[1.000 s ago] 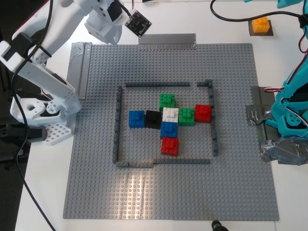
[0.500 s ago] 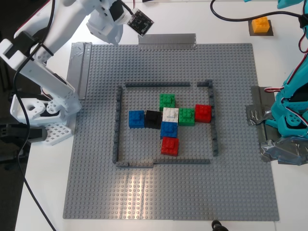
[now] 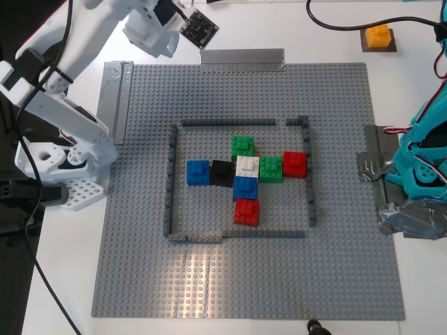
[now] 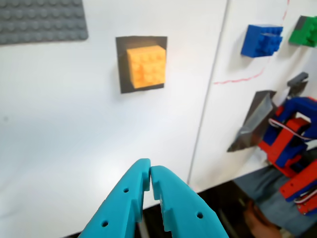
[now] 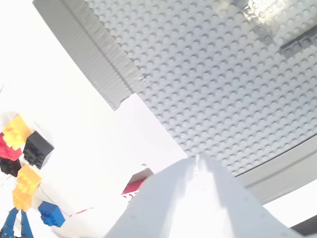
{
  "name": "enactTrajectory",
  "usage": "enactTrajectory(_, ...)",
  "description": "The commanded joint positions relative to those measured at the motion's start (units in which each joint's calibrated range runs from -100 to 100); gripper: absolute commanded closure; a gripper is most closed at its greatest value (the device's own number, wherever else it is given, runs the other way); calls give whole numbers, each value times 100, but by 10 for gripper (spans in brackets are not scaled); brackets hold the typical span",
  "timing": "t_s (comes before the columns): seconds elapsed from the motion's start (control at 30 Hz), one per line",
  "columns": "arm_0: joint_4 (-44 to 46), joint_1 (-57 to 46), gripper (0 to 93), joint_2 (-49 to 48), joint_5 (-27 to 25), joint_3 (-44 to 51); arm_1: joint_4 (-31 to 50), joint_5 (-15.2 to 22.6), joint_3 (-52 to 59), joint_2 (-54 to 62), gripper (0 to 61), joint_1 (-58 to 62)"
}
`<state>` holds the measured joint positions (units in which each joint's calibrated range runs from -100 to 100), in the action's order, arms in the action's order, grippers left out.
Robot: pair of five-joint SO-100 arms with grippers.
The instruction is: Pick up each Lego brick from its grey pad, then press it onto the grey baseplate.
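My first gripper [image 4: 150, 174]: jaws closed tip to tip, holding nothing. My second gripper [image 5: 198, 161]: jaws closed, empty. Orange brick [image 3: 378, 35] rests on its dark pad [image 3: 391, 47], upper right of the exterior view.

- My first gripper [image 4: 150, 173] hung above the table beside the orange brick [image 4: 146, 66], teal fingers [image 4: 130, 191] pressed together, empty.
- My second gripper [image 5: 198, 161] hovered past the grey baseplate [image 5: 208, 89] edge, white fingers closed.
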<state>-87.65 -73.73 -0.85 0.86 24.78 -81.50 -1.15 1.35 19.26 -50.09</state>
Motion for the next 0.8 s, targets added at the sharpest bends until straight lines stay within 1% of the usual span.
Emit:
enactTrajectory(0.0, 262, 14, 927, -104, -89, 199, 395, -215, 14, 418, 613, -145)
enactTrajectory(0.07, 336, 7, 927, -1, -20, 253, 493, -322, 221, 469, 613, -218)
enactTrajectory(0.1, 344, -8, 927, 50, -11, 253, 672, -361, 384, 503, 613, -254)
enactTrajectory(0.17, 344, -30, 927, 119, -6, 253, 843, -391, 393, 340, 613, -305)
enactTrajectory(0.37, 433, -44, 927, 265, -40, 271, 721, -332, -627, -638, 613, -326)
enactTrajectory(0.43, 466, -51, 926, 342, -11, 407, 729, -288, -781, -827, 613, -305)
enactTrajectory(0.5, 498, -59, 891, 454, 4, 615, 745, -215, -880, -964, 613, -297)
enactTrajectory(0.6, 498, -44, 889, 711, 4, 931, 705, -171, -1079, -1162, 613, -370)
enactTrajectory(0.7, 498, -30, 882, 1037, -25, 1138, 363, -127, -1693, -1600, 613, -522)
enactTrajectory(0.77, 506, -22, 882, 1235, -35, 1228, -215, -59, -2641, -2157, 613, -682)
